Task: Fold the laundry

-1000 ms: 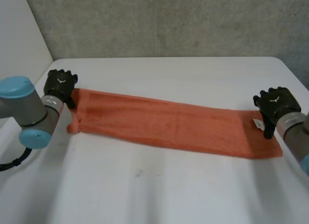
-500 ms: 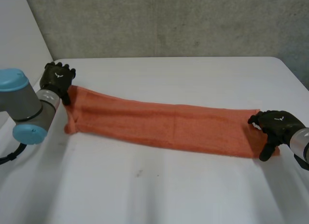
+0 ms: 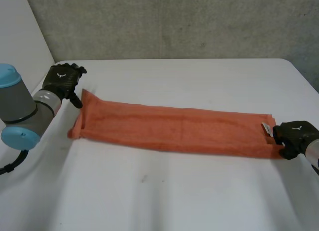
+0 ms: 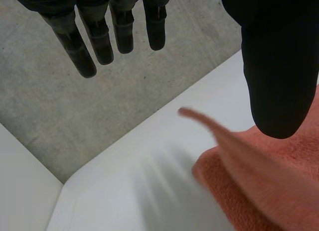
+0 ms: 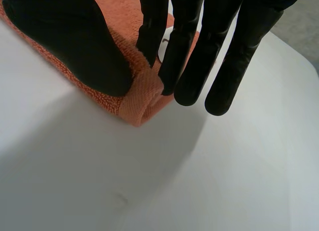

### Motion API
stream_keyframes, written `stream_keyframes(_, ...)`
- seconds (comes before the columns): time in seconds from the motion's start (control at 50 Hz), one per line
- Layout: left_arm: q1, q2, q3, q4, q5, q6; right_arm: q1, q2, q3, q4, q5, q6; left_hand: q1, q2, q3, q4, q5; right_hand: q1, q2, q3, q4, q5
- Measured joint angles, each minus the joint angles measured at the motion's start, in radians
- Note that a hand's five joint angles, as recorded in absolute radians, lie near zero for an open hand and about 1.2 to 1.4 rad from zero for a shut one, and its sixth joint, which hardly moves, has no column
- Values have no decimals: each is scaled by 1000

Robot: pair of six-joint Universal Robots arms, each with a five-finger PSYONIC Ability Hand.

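Observation:
A long orange towel (image 3: 174, 129), folded into a narrow strip, lies across the white table (image 3: 164, 196) from left to right. My left hand (image 3: 62, 79) hovers just past the strip's far left corner, fingers (image 4: 99, 37) straight and spread, nothing held; its thumb (image 4: 279, 66) hangs above the towel (image 4: 259, 191), where a corner sticks up. My right hand (image 3: 291, 134) sits at the strip's near right corner. There the thumb (image 5: 75, 37) and fingers (image 5: 224, 57) pinch the towel's rolled edge (image 5: 137, 94). A white label (image 3: 266, 128) shows beside that hand.
A grey wall (image 3: 174, 22) runs behind the table's far edge. The table's right edge lies close to my right hand. Bare tabletop stretches in front of the towel, with a small dark mark (image 3: 143, 179) on it.
My left hand opened and drew back off the towel's left end. My right hand dropped to the near right corner and closed on it; the right end shifted slightly.

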Motion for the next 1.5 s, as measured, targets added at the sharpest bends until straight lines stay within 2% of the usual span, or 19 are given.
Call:
stream_keyframes(0.24, 3, 63, -80, -1, -2, -2, -154, -11, -42, -30, 13, -80, 0, 0, 0, 0, 0, 2, 20, 35, 40, 21)
stream_keyframes(0.38, 12, 115, -141, -2, 1, -3, -189, -6, -141, -32, 87, -137, -2, -1, -1, -1, -2, 3, 20, 35, 42, 30)
stream_keyframes(0.5, 19, 151, -179, -2, 1, -4, -27, -4, -243, -29, 133, -111, -18, -16, -13, -15, -16, 15, 20, 35, 42, 37)
stream_keyframes(0.52, 20, 166, -194, -2, 1, -5, 83, -3, -300, -28, 147, -77, -19, -17, -13, -15, -16, 15, 20, 35, 42, 37)
stream_keyframes(0.7, 20, 206, -234, -2, -1, -5, 476, 71, -501, -32, 165, 8, -19, -19, -13, -18, -16, 15, 20, 35, 42, 37)
stream_keyframes(0.74, 20, 226, -255, -2, 0, -5, 659, 156, -597, -34, 160, 17, -19, -20, -13, -18, -21, 15, 20, 35, 42, 37)
stream_keyframes(0.78, 19, 230, -259, -2, 0, -5, 693, 176, -616, -34, 159, 17, -19, -20, -13, -18, -21, 15, 20, 35, 42, 37)
stream_keyframes(0.8, 18, 238, -270, -2, 0, -6, 793, 248, -670, -35, 152, 16, -19, -20, -13, -18, -21, 15, 20, 38, 42, 37)
stream_keyframes(0.98, 17, 243, -292, 0, 1, -6, 990, 472, -778, -36, 113, 11, -19, -24, -13, -18, -21, 15, 20, 38, 42, 38)
stream_keyframes(1.02, 16, 242, -294, 0, 2, -6, 1003, 493, -787, -38, 109, 13, -19, -24, -13, -18, -21, 15, 13, 27, 27, 32)
stream_keyframes(1.1, 11, 240, -297, 2, 2, -7, 1012, 505, -799, -43, 113, 18, -19, -24, -13, -18, -21, -224, -260, -248, -252, -220)
stream_keyframes(1.12, 9, 240, -297, 3, 2, -8, 1010, 497, -801, -44, 122, 22, -19, -24, -13, -18, -21, -548, -624, -604, -607, -571)
stream_keyframes(1.14, 5, 239, -296, 4, 3, -10, 1005, 481, -799, -46, 135, 25, -19, -24, -13, -18, -21, -655, -782, -764, -768, -734)
stream_keyframes(1.18, 1, 239, -295, 5, 3, -13, 1000, 467, -796, -46, 146, 28, -19, -24, -13, -18, -21, -655, -782, -764, -768, -734)
stream_keyframes(1.2, -15, 239, -290, 6, 3, -25, 979, 423, -780, -44, 178, 41, -19, -24, -13, -18, -21, -739, -924, -920, -916, -875)
stream_keyframes(1.32, -72, 239, -271, 8, 4, -69, 918, 316, -715, -40, 225, 89, -19, -24, -13, -18, -21, -742, -933, -931, -920, -882)
stream_keyframes(1.38, -173, 235, -246, 8, 4, -134, 807, 158, -554, -35, 247, 197, -19, -24, -13, -18, -21, -744, -936, -935, -920, -884)
stream_keyframes(1.44, -200, 230, -241, 8, 4, -146, 782, 129, -512, -34, 247, 221, -19, -24, -13, -18, -21, -744, -936, -935, -920, -884)
stream_keyframes(1.5, -295, 194, -224, 6, 3, -177, 708, 66, -388, -34, 240, 271, -19, -24, -13, -18, -21, -744, -936, -935, -920, -884)
